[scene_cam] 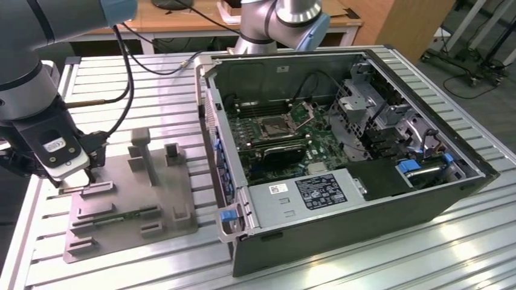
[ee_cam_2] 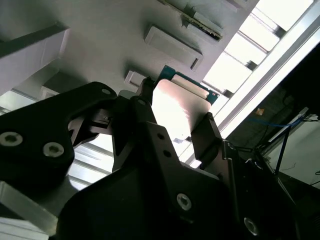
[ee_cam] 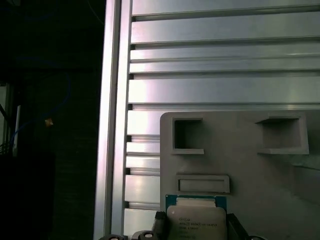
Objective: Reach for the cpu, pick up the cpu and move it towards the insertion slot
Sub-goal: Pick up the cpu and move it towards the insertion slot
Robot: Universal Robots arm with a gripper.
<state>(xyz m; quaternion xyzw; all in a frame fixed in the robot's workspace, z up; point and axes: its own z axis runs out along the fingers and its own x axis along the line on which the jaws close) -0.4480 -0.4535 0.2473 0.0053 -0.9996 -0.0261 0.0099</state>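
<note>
Robotics lab or test workshop: a grey industrial robot arm stands over a slotted silver aluminium-profile table. On it are an open black desktop computer case with a bare green motherboard and a grey moulded fixture plate. Behind are a wooden desk, loose black cables and black wheeled stand bases.
</note>
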